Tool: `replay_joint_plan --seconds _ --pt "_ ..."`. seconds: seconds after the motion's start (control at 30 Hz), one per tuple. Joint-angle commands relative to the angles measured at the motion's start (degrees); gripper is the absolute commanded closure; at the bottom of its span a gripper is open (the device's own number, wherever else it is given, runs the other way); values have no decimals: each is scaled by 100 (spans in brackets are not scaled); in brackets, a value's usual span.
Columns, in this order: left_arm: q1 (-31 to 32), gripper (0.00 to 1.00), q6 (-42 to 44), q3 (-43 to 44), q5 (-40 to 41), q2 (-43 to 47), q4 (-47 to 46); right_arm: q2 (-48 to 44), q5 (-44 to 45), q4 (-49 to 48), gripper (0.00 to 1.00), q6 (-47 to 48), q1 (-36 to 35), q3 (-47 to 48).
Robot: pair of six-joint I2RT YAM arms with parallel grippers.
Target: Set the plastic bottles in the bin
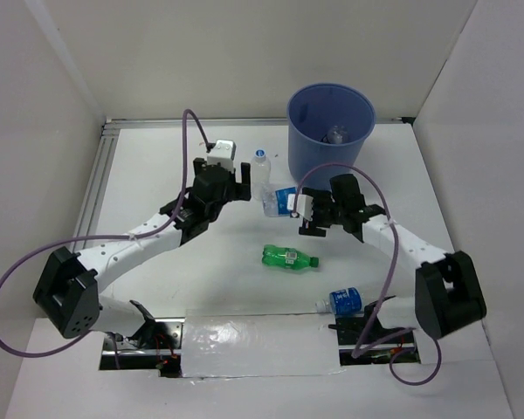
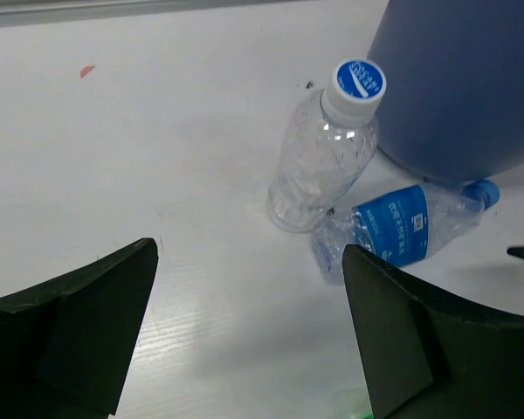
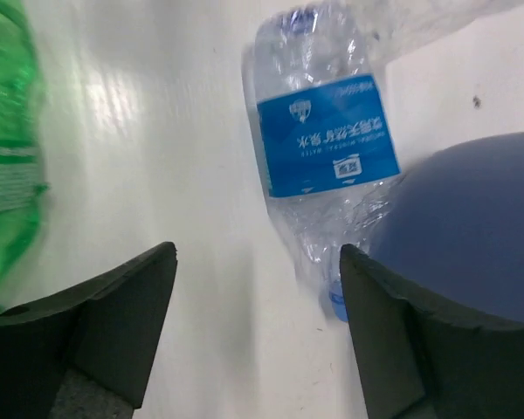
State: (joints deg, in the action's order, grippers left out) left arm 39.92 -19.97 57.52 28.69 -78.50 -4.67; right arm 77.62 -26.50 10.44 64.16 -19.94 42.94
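Note:
The blue bin (image 1: pixel 330 122) stands at the back right with a clear bottle (image 1: pixel 336 133) inside it. An upright clear bottle with a blue cap (image 1: pixel 260 166) stands left of the bin, also in the left wrist view (image 2: pixel 326 153). A blue-labelled bottle (image 1: pixel 279 201) lies beside it, seen in both wrist views (image 2: pixel 400 227) (image 3: pixel 321 148). A green bottle (image 1: pixel 288 257) lies mid-table. A squat blue-labelled bottle (image 1: pixel 342 301) lies near the right arm's base. My left gripper (image 1: pixel 244 185) (image 2: pixel 249 253) is open and empty, just left of the lying bottle. My right gripper (image 1: pixel 299 214) (image 3: pixel 258 253) is open and empty, just right of it.
The bin wall shows close in the left wrist view (image 2: pixel 463 78) and the right wrist view (image 3: pixel 463 227). The green bottle shows at the left edge of the right wrist view (image 3: pixel 4 166). White walls enclose the table on three sides. Purple cables loop from both arms.

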Motion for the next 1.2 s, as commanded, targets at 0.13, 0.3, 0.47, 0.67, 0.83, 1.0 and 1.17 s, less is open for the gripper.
replay_joint_plan --seconds 0.13,0.3,0.47,0.67,0.83,1.0,1.17 --pt "-222 0 -289 93 85 -778 -1773 -731 -549 916 8 -552 -89 48" --pt "-353 0 -255 364 -591 -1745 -2651 -1134 -549 1021 1 -1027 -89 153" --pt "-353 0 71 671 -882 -2151 -3146 -1311 -549 1083 1 -1134 16 93" --pt "-353 0 300 743 -1611 -2275 -3146 -1417 -549 978 1 -1257 70 -101" --pt "-406 0 248 690 -1867 -2379 -3252 -1346 -549 864 1 -1310 70 -154" --pt "-406 3 248 1164 -1586 -2863 -3084 -1232 -549 811 1 -1310 70 -93" --pt "-406 58 195 1745 -1533 -3242 -2795 -1179 -549 811 1 -1362 122 -31"
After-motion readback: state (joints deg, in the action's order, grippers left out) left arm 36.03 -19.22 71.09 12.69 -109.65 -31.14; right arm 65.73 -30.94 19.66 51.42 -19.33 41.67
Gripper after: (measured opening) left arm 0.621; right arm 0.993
